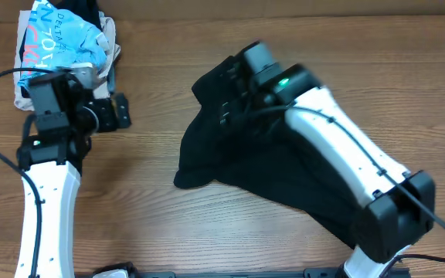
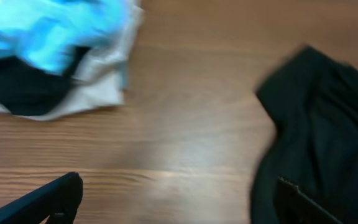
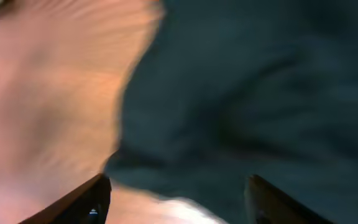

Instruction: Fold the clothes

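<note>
My right gripper [image 3: 179,186] hangs open, holding nothing, over the rumpled black shorts [image 1: 230,166] on the wooden table [image 1: 153,224], right of centre. My left gripper [image 2: 178,186] is open too, near the light-blue top [image 1: 60,38]. To fold well, I should pinch a clean edge and flatten the fabric first.

clothes [image 1: 230,166]: on desk [image 1: 145,224], centre-right, reaching toward the near right edge
garment pile [image 1: 60,42]: far-left corner, well apart from clothes
left tool [image 1: 118,112]: just before pile, left of clothes
right tool [image 1: 226,100]: over clothes' far-left part
</note>
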`<control>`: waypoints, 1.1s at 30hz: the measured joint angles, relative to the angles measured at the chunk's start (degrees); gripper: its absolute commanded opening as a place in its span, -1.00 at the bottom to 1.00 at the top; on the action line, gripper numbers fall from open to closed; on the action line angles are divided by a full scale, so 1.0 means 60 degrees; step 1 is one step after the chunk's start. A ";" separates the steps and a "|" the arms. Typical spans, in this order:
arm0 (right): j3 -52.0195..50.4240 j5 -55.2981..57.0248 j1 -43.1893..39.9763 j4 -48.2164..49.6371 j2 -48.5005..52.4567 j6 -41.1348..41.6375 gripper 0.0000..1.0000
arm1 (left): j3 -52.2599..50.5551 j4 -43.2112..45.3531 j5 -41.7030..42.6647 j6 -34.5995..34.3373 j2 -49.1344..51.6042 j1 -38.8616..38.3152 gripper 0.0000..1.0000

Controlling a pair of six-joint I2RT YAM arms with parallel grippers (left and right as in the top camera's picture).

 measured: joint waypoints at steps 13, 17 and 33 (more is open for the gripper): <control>-0.1253 0.0798 -0.3552 0.0393 0.0011 -0.0131 0.48 | 0.0069 -0.1938 0.0514 0.0856 0.1672 -0.3016 0.48; -0.2473 0.0794 -0.3748 0.1231 0.0022 -0.0113 0.47 | 0.0073 -0.2051 0.0521 0.0882 0.2630 -0.3519 0.24; -0.5566 0.0532 -0.3945 0.5676 0.0029 0.0004 0.00 | 0.0076 -0.2036 0.0521 0.0911 0.4903 -0.3960 -0.92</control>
